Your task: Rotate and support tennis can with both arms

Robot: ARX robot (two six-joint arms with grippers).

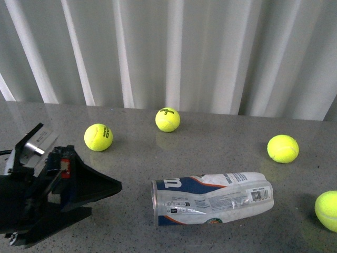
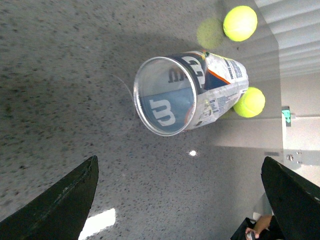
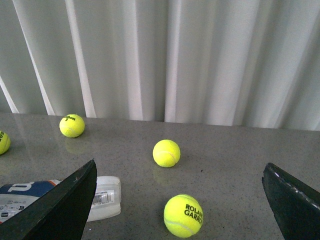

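The tennis can [image 1: 213, 197] lies on its side on the grey table, silver-rimmed open end to the left, capped end to the right. My left gripper [image 1: 89, 203] is open at the lower left, a short way from the can's open end and not touching it. In the left wrist view the can's open mouth [image 2: 165, 95] faces the camera beyond the open left gripper [image 2: 179, 161]. My right arm is out of the front view. Its right gripper [image 3: 180, 164] is open and empty; the can's capped end [image 3: 102, 197] shows beside one finger [image 3: 65, 205].
Several yellow-green tennis balls lie around the can: one at back left [image 1: 98, 137], one at back centre [image 1: 167, 119], one at right [image 1: 283, 148], one at the right edge [image 1: 327, 211]. A white pleated curtain [image 1: 174, 47] closes off the table's far edge.
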